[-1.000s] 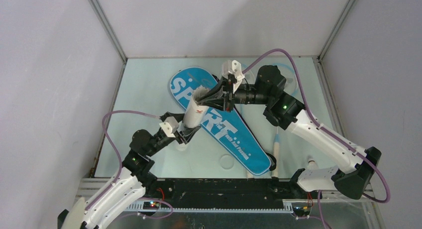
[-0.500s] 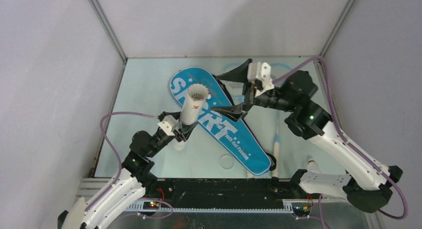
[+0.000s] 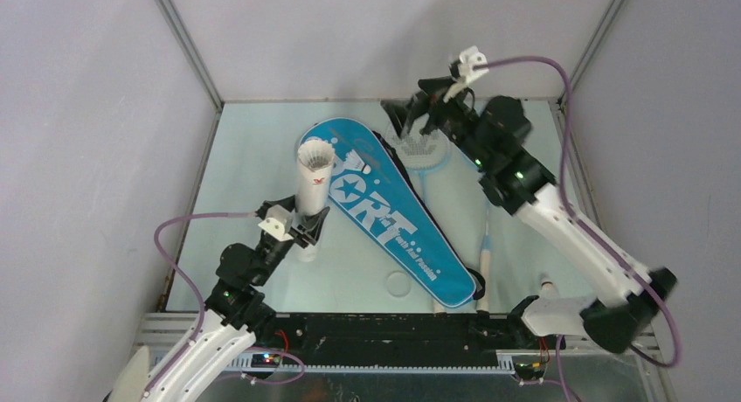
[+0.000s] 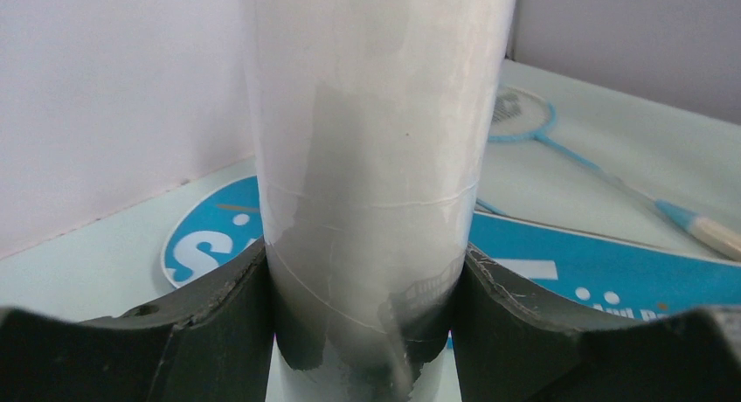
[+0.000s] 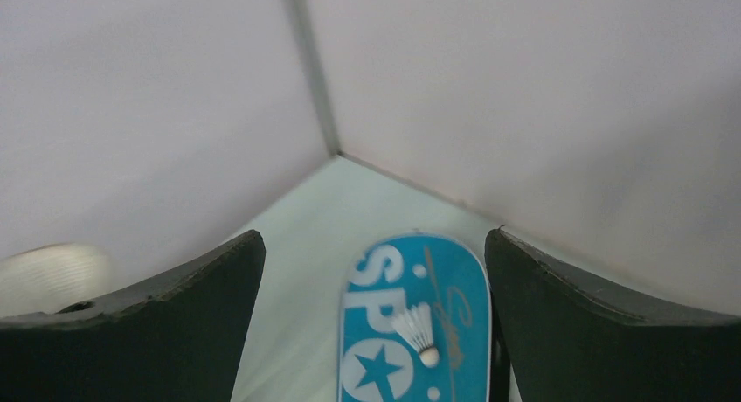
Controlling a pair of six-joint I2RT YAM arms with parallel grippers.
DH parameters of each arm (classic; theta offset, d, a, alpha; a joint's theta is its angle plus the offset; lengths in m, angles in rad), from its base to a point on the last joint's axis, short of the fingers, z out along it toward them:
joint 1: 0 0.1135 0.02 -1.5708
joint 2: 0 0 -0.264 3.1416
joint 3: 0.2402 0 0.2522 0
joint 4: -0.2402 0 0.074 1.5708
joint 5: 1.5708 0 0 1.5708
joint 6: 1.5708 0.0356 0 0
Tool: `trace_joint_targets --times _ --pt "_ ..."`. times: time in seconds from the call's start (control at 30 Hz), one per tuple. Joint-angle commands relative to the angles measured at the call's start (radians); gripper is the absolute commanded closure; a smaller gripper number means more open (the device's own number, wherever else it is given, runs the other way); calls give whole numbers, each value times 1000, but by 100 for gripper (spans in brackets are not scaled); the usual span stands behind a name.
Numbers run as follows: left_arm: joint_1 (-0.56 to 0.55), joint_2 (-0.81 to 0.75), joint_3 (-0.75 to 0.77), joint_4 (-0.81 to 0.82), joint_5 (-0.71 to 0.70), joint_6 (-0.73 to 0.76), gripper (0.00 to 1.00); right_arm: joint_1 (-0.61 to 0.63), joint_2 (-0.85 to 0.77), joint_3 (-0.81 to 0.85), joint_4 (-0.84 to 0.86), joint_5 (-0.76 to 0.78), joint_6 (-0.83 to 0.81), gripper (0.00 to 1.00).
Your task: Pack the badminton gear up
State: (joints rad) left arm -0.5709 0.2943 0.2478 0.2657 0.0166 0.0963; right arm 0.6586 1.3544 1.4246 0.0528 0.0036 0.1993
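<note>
Left wrist view: the left gripper [image 4: 367, 332] squeezes the smooth, round white tube [image 4: 376, 114]. On the right gripper [image 5: 374, 306], curved black fingers [image 5: 175, 315] stand wide apart.

I see the bag [image 3: 393, 218] bright blue with white lettering and a star. The tube [image 3: 312, 183] is white with a red mark, the shuttlecock [image 3: 354, 163] white, the desk [image 3: 253, 157] pale mint.

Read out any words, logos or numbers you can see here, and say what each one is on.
"SPORT", a star in the O: bag.
Small white line under it: too small to read.
Gold script beside it: blurred.
Red mark on tube: too small to read.
</note>
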Motion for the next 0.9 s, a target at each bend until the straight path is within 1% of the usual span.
trace_joint_targets --times 0.0,0.03,0.13,0.23,0.27,0.3,0.33,0.37,0.43,0.5,0.67,0.77,0.87 --pt "2 -32 -15 26 -66 -20 59 -22 234 159 -134 138 154 1" --pt "2 -33 -16 24 -69 -20 59 -22 273 190 -157 138 167 3" --pt "2 -26 -13 26 -66 -21 59 -13 484 364 -256 133 211 7" --pt "2 -17 -11 15 -33 -15 59 3 662 518 -320 148 204 9" --pt "2 -14 -9 10 -28 -14 59 11 752 596 -353 171 202 10" --pt "2 -11 -5 -1 -25 -14 60 13 796 684 -373 191 208 10" --pt "2 -11 -3 -5 -25 -15 60 18 883 727 -408 202 212 11" --pt "2 -12 -2 -9 -24 -17 60 18 963 809 -422 221 219 12" --pt "2 -15 -8 -3 -24 -19 60 22 1074 919 -464 231 231 12" --pt "2 -20 -14 5 -3 -18 60 27 1148 974 -460 215 243 14" --pt "2 -24 -18 8 4 -16 60 34 1225 969 -435 172 288 16" --pt "2 -26 -17 7 12 -18 60 33 1230 957 -454 176 302 20" --pt "2 -31 -14 1 25 -18 59 38 1206 908 -454 201 289 24"
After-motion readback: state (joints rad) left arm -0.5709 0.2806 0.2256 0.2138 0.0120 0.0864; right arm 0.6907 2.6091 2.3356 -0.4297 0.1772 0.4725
